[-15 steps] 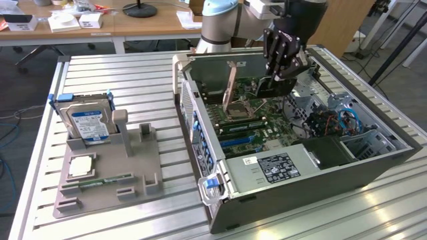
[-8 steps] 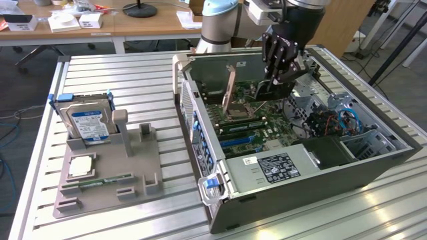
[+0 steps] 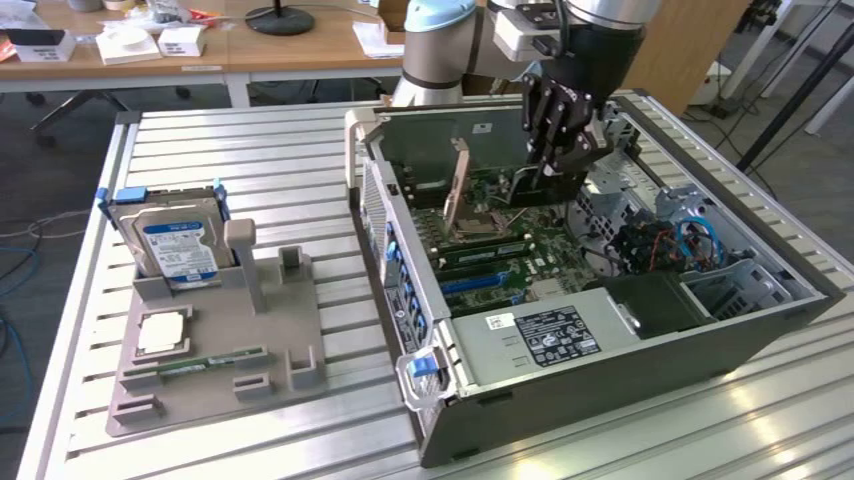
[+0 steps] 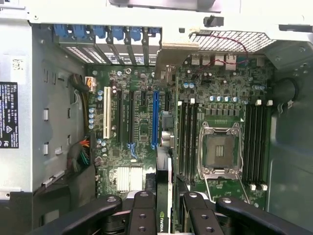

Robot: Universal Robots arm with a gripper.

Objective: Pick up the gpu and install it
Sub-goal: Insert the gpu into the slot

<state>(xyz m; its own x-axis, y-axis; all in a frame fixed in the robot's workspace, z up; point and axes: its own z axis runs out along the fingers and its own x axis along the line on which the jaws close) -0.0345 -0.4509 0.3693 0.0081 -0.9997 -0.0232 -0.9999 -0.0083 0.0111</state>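
gripper (image 4: 164, 208): clamped on gpu (image 4: 162, 221) | computer case (image 3: 627, 385): open, motherboard (image 4: 139, 127) beneath gripper, gpu inside

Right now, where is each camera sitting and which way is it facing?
Exterior view: off the arm, raised beside the slatted table, looking down into the open computer case; the arm and gripper show.
Wrist view: on the wrist, looking straight down at the motherboard; the gripper's fingers show, clamped on the gpu.
Shared: the motherboard, its CPU socket and the gripper.
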